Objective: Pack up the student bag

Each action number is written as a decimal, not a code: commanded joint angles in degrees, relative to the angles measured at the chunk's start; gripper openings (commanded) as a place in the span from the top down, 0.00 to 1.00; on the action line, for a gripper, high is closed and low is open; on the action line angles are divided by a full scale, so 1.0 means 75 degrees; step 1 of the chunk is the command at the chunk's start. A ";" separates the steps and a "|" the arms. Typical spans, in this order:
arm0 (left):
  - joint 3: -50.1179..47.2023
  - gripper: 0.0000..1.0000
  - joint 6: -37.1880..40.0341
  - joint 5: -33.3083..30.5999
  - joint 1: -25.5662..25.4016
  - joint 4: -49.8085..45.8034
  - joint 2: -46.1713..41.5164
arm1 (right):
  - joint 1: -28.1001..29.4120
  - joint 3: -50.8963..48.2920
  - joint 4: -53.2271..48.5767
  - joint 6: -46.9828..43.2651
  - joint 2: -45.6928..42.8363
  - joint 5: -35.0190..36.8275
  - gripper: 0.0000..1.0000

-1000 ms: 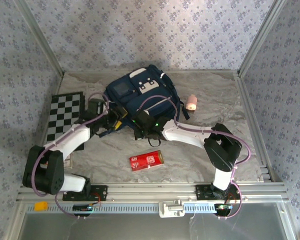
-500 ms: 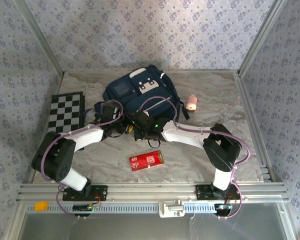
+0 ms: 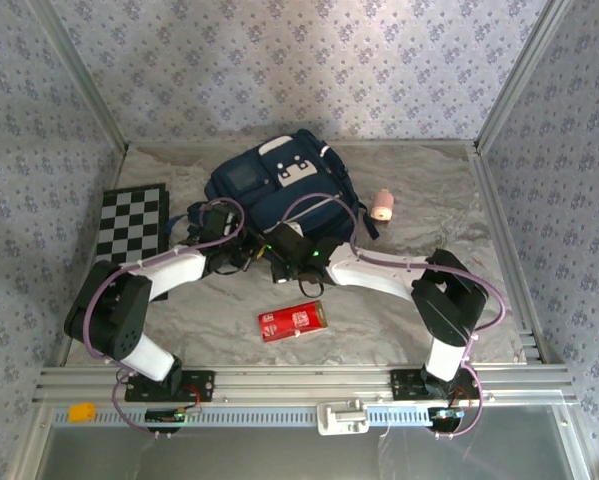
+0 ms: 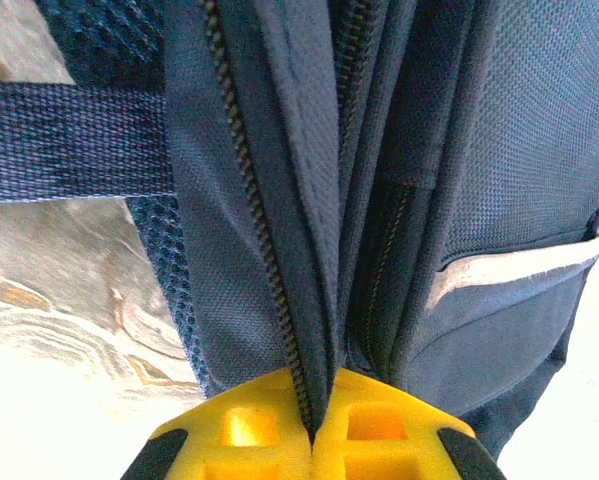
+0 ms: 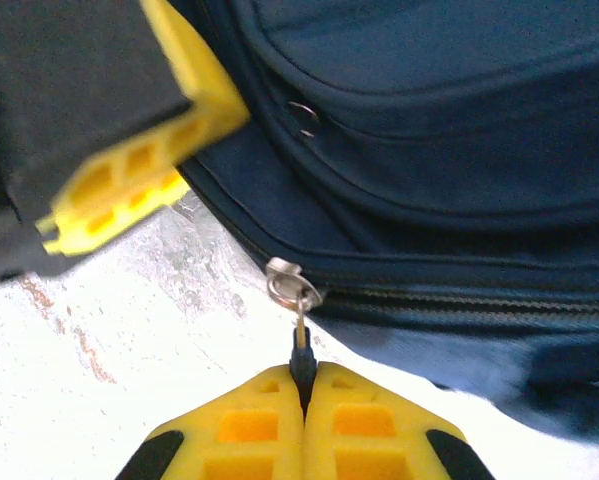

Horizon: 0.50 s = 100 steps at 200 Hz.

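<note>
Left gripper (image 4: 312, 412): pinched tight on a fold of the student bag (image 3: 279, 185) right along a zipper track, with both yellow fingers (image 4: 241, 432) meeting on the fabric.
Right gripper (image 5: 301, 385): clamped on the zipper pull (image 5: 299, 338), with one metal slider (image 5: 282, 277) sitting just past the fingertips.
Gripper count: two, both at the bag's near edge, just beside each other.
Student bag: one, navy, lay at the back centre of the table (image 3: 429, 200), front pockets facing up.
Red carton (image 3: 292, 321): one, lay flat on the table on the near side of the grippers, apart from the bag.
Pink item (image 3: 382, 205): one, small, just right of the bag; too small to tell what it was.
Checkerboard (image 3: 129, 232): one, lay flat left of the bag, beside the left arm.
</note>
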 commanded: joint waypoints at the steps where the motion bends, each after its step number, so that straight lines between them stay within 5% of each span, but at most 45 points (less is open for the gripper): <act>1: 0.0465 1.00 0.0919 -0.0499 0.0651 -0.0489 -0.0374 | -0.0099 -0.0563 -0.0808 0.0031 -0.0609 0.0261 1.00; 51: 0.1041 1.00 0.1874 0.0267 0.1623 -0.0756 -0.0127 | -0.0530 -0.1219 -0.1078 -0.0189 -0.1340 0.0291 1.00; 100: 0.2296 1.00 0.3241 0.1109 0.1897 -0.0883 0.0558 | 0.0015 0.0149 -0.0440 -0.0956 -0.0454 -0.0883 1.00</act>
